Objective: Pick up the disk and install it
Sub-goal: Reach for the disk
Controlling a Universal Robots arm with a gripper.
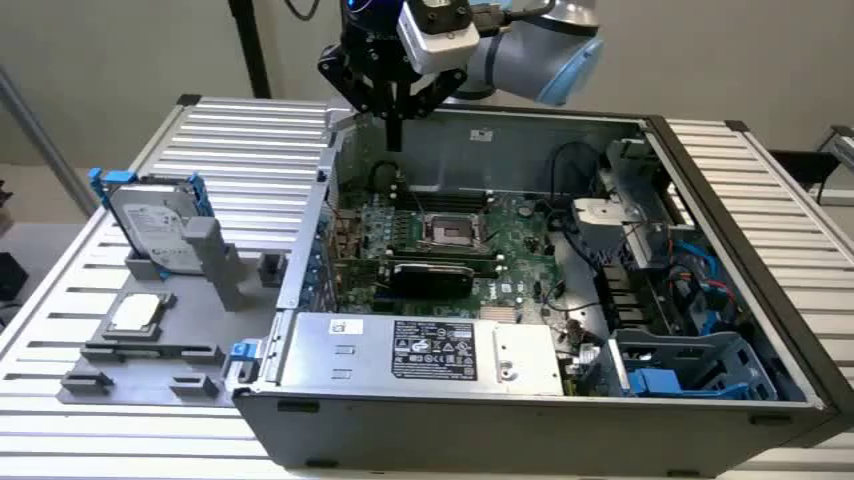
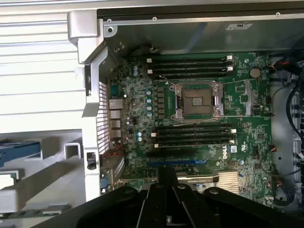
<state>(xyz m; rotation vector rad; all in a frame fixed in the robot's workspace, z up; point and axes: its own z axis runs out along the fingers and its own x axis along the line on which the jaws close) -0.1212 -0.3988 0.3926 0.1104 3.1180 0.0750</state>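
Black tool point(image 1: 395, 138): pinched closed, empty | above case point(image 1: 534, 432) | disk point(image 1: 151, 225) untouched in stand point(image 1: 220, 268)

disk point(image 1: 155, 226): silver-grey, white label, blue frame
motherboard point(image 1: 518, 228): green
bench point(image 1: 254, 135): white, ribbed stripes
pincer point(image 1: 394, 138): black
power box point(image 1: 334, 350): grey, black label
drive cage point(image 1: 687, 372): blue

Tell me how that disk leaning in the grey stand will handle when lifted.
The disk looks like a rigid metal slab, so probably stiff and fairly heavy for its size. It stands on edge against the grey stand, so a sideways nudge might tip it. Its smooth face may be slippery.
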